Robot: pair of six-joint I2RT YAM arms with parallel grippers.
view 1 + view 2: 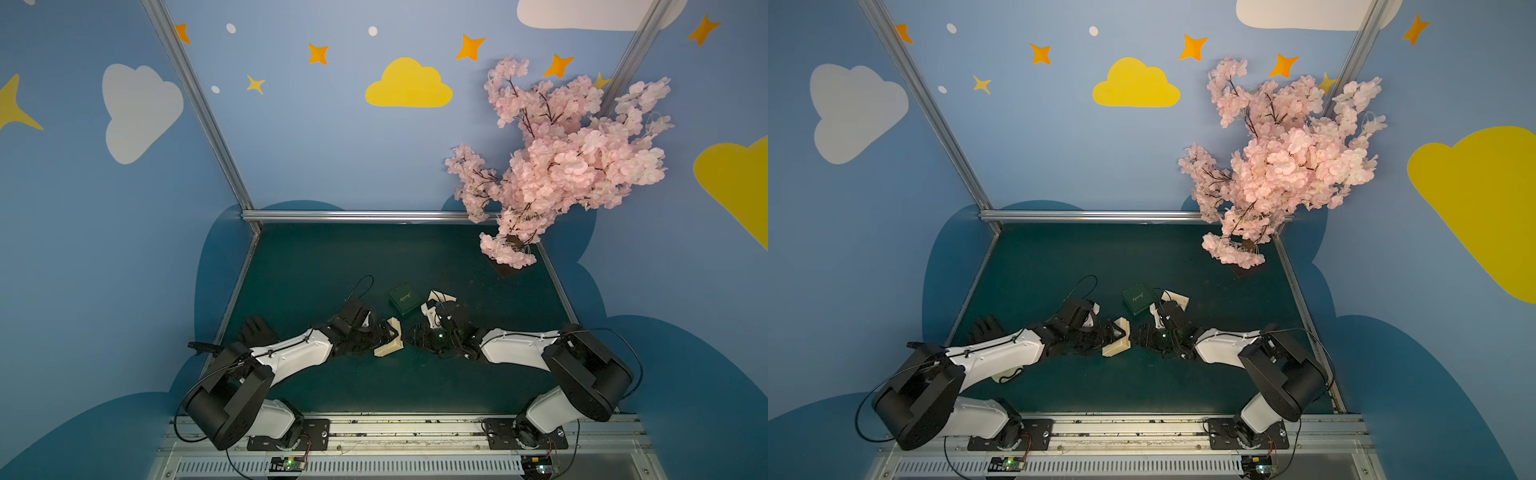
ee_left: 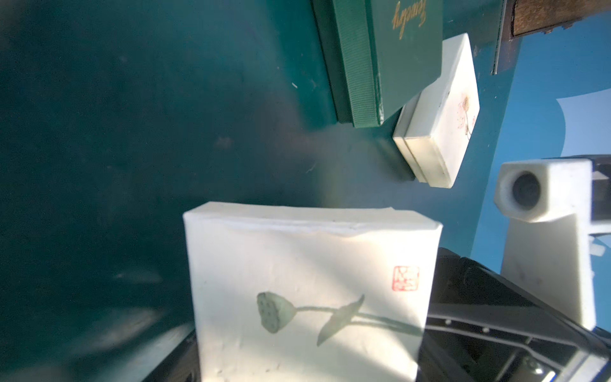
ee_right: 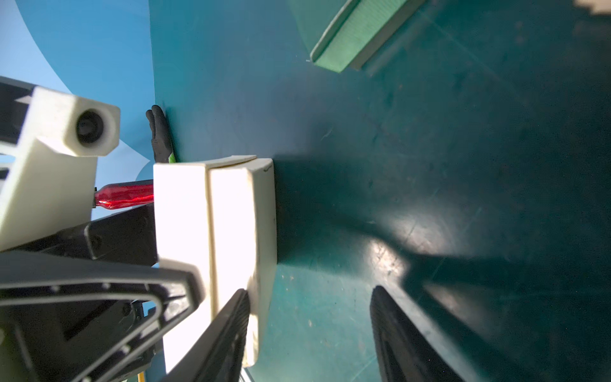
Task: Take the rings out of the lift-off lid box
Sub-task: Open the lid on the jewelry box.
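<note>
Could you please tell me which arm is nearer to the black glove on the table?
Left. The left arm reaches just past the black glove, which lies beside its forearm; the right arm sits on the opposite side, well away from it.

An artificial pink blossom tree (image 1: 573, 166) stands at the far right corner of the dark green desk (image 1: 332, 257). A black glove (image 1: 257, 332) lies by the left edge. Mid-desk, a square dark green ribbed box with gold script (image 1: 405, 298) sits beside a small white lidded box (image 2: 439, 115), perhaps touching it.
</note>
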